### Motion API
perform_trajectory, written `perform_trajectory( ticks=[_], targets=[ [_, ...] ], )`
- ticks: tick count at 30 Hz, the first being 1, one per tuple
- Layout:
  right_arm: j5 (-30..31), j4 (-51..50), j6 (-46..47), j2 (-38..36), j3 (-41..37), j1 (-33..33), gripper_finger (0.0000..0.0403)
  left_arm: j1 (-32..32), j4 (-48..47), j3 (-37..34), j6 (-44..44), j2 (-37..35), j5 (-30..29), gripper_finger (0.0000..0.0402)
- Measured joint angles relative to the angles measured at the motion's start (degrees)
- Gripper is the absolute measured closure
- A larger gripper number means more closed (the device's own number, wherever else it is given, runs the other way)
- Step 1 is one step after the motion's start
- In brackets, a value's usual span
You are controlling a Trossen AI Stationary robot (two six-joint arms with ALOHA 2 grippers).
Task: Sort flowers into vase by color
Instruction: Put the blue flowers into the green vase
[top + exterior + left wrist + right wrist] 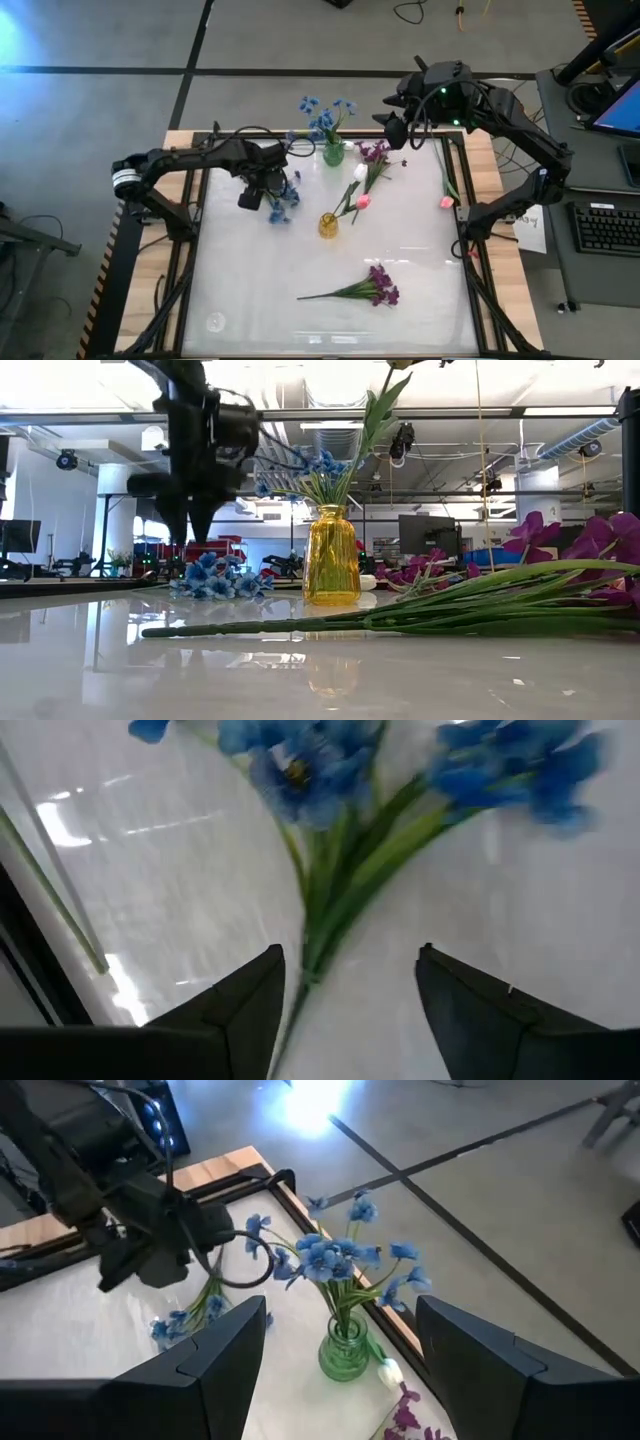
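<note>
While its fingers stand wide apart and hold nothing, the left end effector [254,197] hangs just above a blue sprig [282,200] that lies flat on the bench [420,290]; in the left wrist view the stem [330,910] runs out from between the two fingertips [262,982], and whether they touch it cannot be told. The right end effector [397,127] is likewise open and empty, raised over the bench's far edge. Below and between the two arms stands a green vase [333,153] holding blue flowers [322,113]. Just beside the right end effector lies a purple sprig [374,153], with a white bud [359,171] and a pink bud [363,201] near it. A yellow vase [328,225] stands beside the left end effector's sprig, with green stems in it. Another pink bud [446,202] lies near the right arm, and a second purple sprig [375,287] lies well apart from both.
</note>
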Motion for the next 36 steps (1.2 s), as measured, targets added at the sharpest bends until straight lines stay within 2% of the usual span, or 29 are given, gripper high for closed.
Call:
perform_trajectory(
  ticks=[5,14,21,27,32,36],
  targets=[
    [0.1,0.3,1.9,0.2,0.0,-1.0,0.0154,2.4,5.3,-4.8,3.4,0.0,-0.2,0.0176],
    [0.1,0.4,4.0,1.1,0.0,-1.0,0.0154,4.5,10.2,-10.4,5.9,0.0,0.0,0.0180],
    [0.5,0.4,4.7,1.3,0.0,-1.0,0.0154,4.6,20.9,-14.7,5.8,0.1,-0.3,0.0183],
    [0.5,0.4,5.5,1.3,0.0,-1.0,0.0154,4.7,21.8,-17.7,5.7,0.1,-1.0,0.0185],
    [0.5,0.4,5.4,1.3,0.0,-1.0,0.0154,4.6,22.5,-19.5,3.3,0.1,1.5,0.0210],
    [0.5,0.4,4.7,1.4,0.0,-1.0,0.0154,4.7,22.0,-19.4,0.3,0.1,1.7,0.0248]
  ],
)
